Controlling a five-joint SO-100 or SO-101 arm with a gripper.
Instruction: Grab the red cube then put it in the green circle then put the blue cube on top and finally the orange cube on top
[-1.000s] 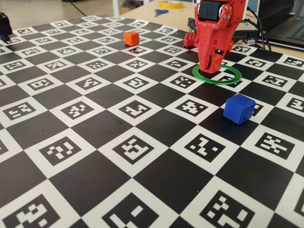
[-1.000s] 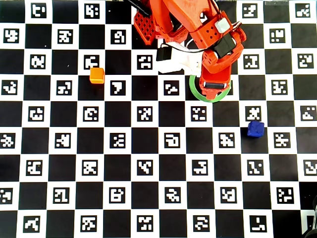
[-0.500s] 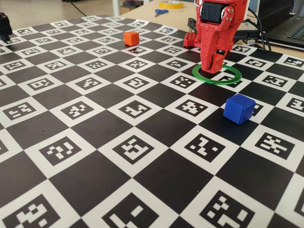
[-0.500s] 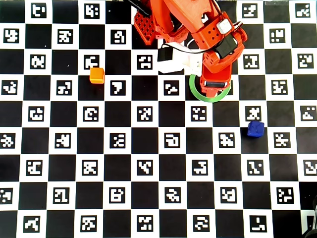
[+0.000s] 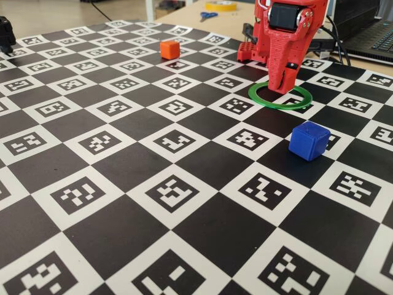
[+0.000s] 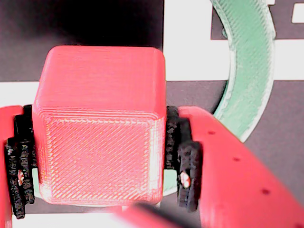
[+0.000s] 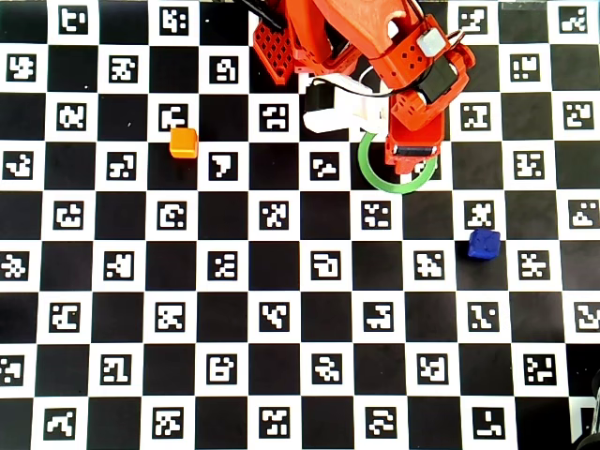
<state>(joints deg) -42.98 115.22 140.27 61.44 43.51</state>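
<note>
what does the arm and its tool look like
The arm is bright red-orange printed plastic with dark servo blocks, a white part near the wrist and black cables. The tool tapers to two red fingers with small holes, faced with ridged black pads.

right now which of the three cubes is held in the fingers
The red cube, clamped between the black pads over the green circle. The blue cube and orange cube sit free on the checkered board.
</note>
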